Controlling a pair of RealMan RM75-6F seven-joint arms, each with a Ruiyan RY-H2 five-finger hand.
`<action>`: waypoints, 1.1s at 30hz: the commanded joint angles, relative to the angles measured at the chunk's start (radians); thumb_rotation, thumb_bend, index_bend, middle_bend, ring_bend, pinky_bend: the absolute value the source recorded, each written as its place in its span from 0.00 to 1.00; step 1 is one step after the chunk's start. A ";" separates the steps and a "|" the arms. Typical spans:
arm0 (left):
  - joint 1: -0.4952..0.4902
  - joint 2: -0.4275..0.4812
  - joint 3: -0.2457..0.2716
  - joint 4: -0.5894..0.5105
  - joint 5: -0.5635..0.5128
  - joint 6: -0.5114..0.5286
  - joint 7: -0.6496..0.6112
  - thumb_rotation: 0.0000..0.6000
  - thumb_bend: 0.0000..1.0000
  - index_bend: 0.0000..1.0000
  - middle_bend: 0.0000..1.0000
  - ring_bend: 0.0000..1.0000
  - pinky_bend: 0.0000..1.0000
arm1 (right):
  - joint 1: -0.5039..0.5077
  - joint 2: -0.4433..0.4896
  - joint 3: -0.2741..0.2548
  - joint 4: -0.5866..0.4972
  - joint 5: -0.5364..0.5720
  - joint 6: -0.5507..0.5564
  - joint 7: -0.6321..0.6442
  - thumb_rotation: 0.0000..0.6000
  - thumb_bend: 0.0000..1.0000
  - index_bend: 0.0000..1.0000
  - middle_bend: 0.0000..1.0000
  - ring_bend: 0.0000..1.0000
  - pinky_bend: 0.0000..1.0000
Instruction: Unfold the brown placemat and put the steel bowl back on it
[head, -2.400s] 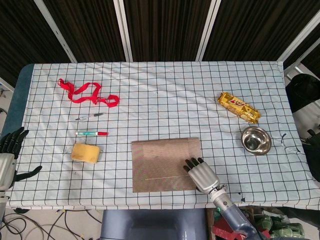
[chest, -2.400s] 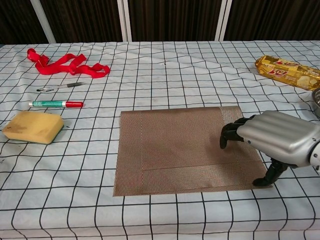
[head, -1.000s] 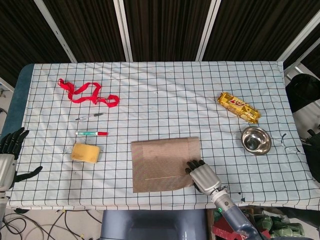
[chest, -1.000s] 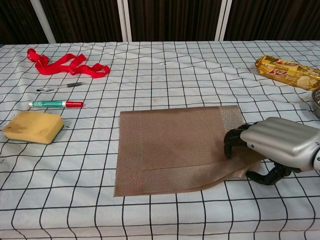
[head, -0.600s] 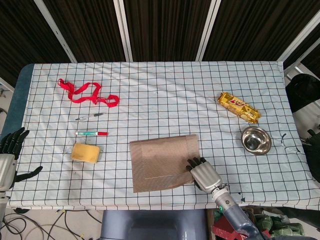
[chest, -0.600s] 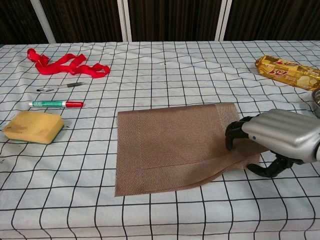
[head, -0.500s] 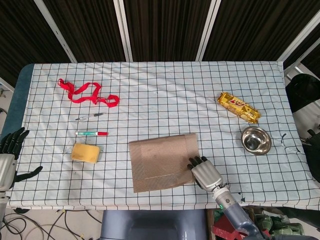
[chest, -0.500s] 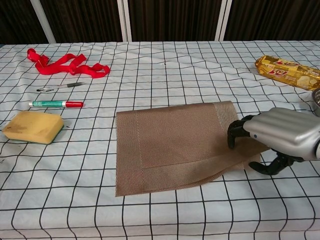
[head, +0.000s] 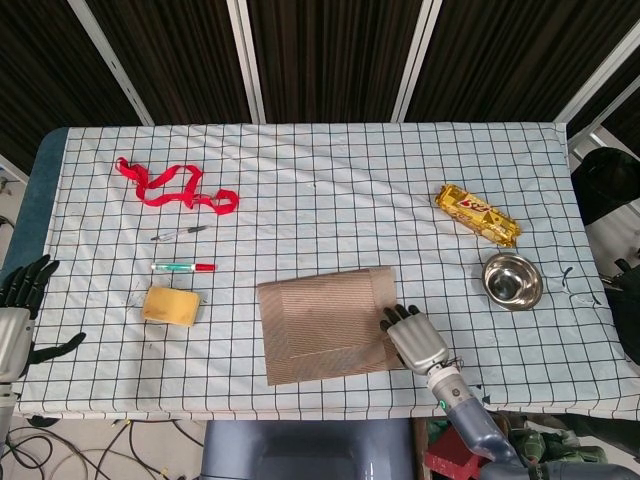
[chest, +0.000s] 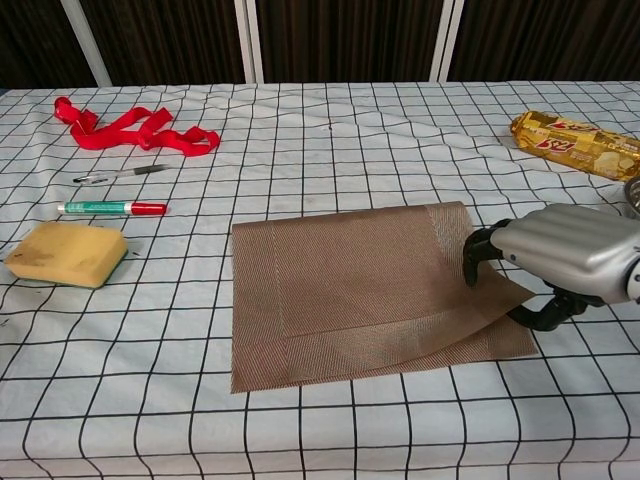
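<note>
The brown placemat (head: 325, 325) lies folded near the table's front edge, slightly skewed. In the chest view the placemat (chest: 350, 290) has its top layer raised off the lower layer at the right front corner. My right hand (head: 418, 340) is at the mat's right edge. Seen from the chest, the right hand (chest: 565, 262) pinches that top layer, fingers above and thumb beneath. The steel bowl (head: 512, 281) stands upright and empty on the cloth, to the right of the mat. My left hand (head: 15, 315) hangs open off the table's left edge, holding nothing.
A gold snack packet (head: 477, 214) lies behind the bowl. Left of the mat are a yellow sponge (head: 170, 305), a red-capped marker (head: 183, 267), a thin pen (head: 178, 233) and a red ribbon (head: 170, 186). The checked cloth covers most of the table.
My right hand took hold of the mat's top layer at its right edge and lifted it. The lower layer now shows at the corner, and the mat turned slightly.
</note>
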 joint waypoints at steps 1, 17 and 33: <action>0.000 0.000 0.000 0.000 -0.001 0.000 -0.001 1.00 0.01 0.00 0.00 0.00 0.00 | 0.001 -0.005 -0.008 0.007 -0.013 -0.001 0.015 1.00 0.45 0.43 0.20 0.17 0.24; 0.000 0.001 0.001 0.000 0.000 -0.002 -0.004 1.00 0.01 0.00 0.00 0.00 0.00 | -0.019 -0.008 -0.040 0.025 -0.197 0.028 0.198 1.00 0.41 0.74 0.36 0.24 0.26; -0.001 0.008 0.000 -0.008 -0.001 -0.005 -0.023 1.00 0.01 0.00 0.00 0.00 0.00 | 0.002 0.034 0.097 -0.146 0.074 -0.053 0.396 1.00 0.46 0.76 0.38 0.24 0.26</action>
